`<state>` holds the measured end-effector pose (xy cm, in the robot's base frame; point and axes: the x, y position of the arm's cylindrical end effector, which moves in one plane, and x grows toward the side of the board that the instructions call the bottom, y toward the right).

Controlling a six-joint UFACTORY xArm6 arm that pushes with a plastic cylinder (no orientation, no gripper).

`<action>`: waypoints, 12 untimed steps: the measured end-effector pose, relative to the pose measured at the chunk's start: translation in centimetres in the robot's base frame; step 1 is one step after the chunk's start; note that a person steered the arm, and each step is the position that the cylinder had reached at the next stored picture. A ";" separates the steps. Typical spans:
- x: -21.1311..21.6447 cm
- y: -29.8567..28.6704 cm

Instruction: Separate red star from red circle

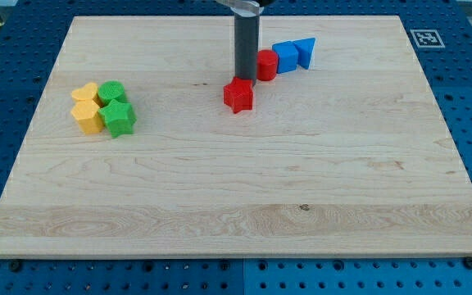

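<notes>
Camera view. My tip (245, 79) stood at the upper edge of the red star (238, 95), apparently touching it, in the narrow gap between star and red circle (266, 64). The star lay toward the table's bottom-left corner from the tip; the circle lay toward the top-right corner from the tip, close by and partly behind the rod. Star and circle were near each other but apart. No jaws on this arm, only the rod, so no opening to record. Judgement: the tip was on the circle side of the star, so a push toward the bottom edge would widen the gap.

Count: one red star, one red circle. One blue cube (286, 56) touching the circle, one blue triangle (305, 52) just beside the cube, all near the table's (301, 238) top edge. Two yellow blocks (87, 106) and two green blocks (116, 108), clustered near the left edge; shapes unclear.
</notes>
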<state>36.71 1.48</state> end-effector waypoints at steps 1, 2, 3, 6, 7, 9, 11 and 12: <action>0.2 0.3; 0.4 0.3; 2.0 0.4; 3.7 0.0; 4.5 -0.7; 6.6 -1.4; 7.5 -4.1; 7.5 -4.0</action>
<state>44.22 -2.56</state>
